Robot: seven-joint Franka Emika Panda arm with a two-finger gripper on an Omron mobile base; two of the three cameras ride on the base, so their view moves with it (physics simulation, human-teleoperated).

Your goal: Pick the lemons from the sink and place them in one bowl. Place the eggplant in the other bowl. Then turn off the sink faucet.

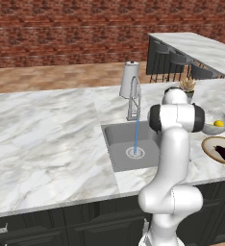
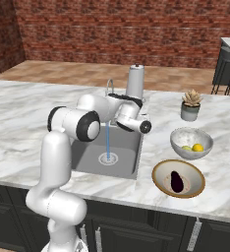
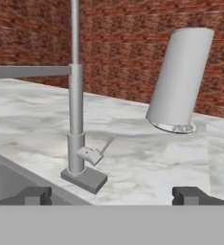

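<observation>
With 2 lemons [image 2: 192, 147] in the grey bowl [image 2: 191, 142] and the eggplant [image 2: 176, 181] in the tan bowl [image 2: 178, 179], only the faucet [image 3: 76, 100] runs | my hand [image 3: 112, 195] wide open, empty, facing its lever [image 3: 97, 151] | risk: fingers straddle the thin lever or slip off, water stays on; the pale cylinder [image 3: 180, 79] beside it could get bumped.

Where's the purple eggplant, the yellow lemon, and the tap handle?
eggplant [image 2: 176, 180]: right base view, middle of its dark body.
lemon [image 2: 198, 147]: right base view, its yellow top.
faucet lever [image 3: 106, 145]: hand view, mid-handle.
</observation>
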